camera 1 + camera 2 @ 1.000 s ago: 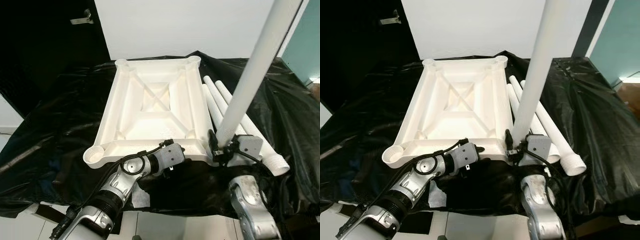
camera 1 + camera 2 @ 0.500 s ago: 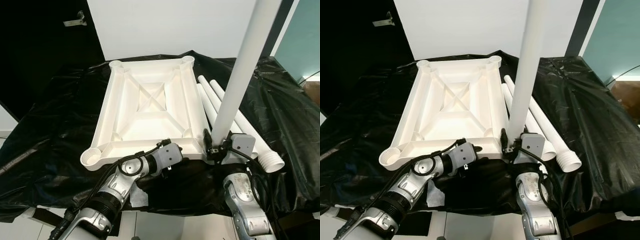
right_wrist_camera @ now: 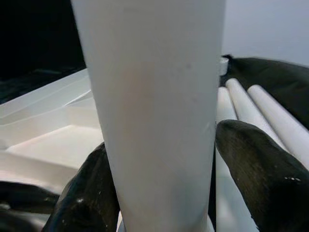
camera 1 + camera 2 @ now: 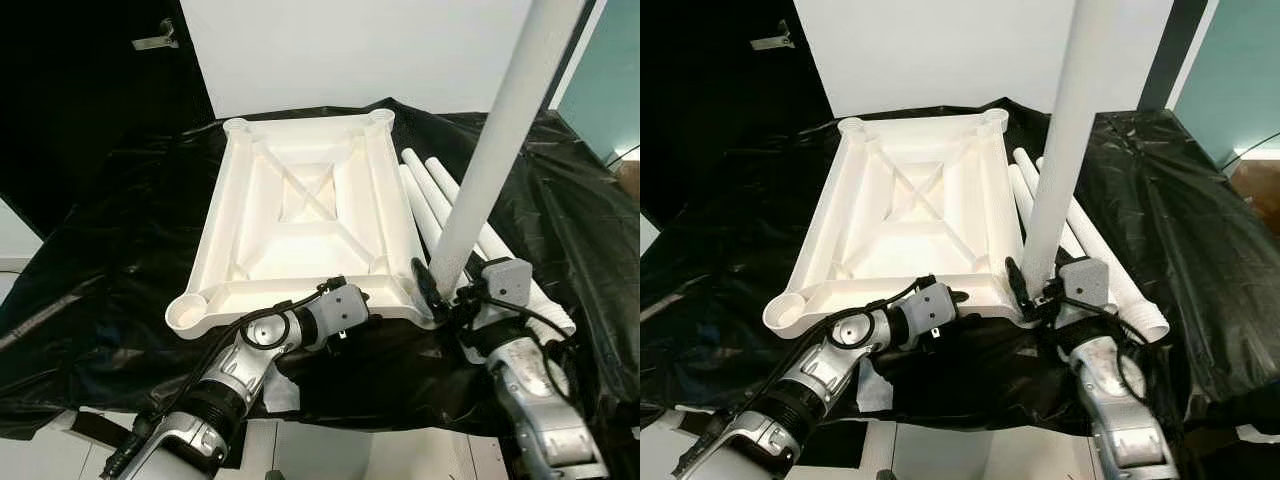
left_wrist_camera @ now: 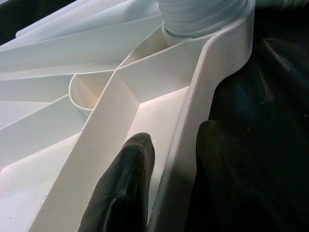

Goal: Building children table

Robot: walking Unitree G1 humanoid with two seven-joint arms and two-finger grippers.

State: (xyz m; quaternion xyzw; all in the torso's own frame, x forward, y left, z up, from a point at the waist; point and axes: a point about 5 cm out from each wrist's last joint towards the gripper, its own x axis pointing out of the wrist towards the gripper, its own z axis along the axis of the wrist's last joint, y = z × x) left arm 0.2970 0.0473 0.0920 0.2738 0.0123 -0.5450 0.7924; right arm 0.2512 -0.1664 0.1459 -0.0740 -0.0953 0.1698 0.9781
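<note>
Inverted white tabletop (image 4: 300,215) on black-covered desk (image 4: 120,250). Right tool (image 4: 440,290) grips upright leg (image 4: 490,160) at near-right corner; left tool (image 4: 350,300) at near rim.

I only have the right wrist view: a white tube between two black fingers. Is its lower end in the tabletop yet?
Observer: The leg stands with its lower end at the near right corner socket of the upturned tabletop.
Operator: What is the left end effector doing?
Observer: The left end effector straddles the tabletop's near rim, one finger inside, one outside.
Operator: Any legs left?
Observer: Spare legs lie right of the tabletop.
</note>
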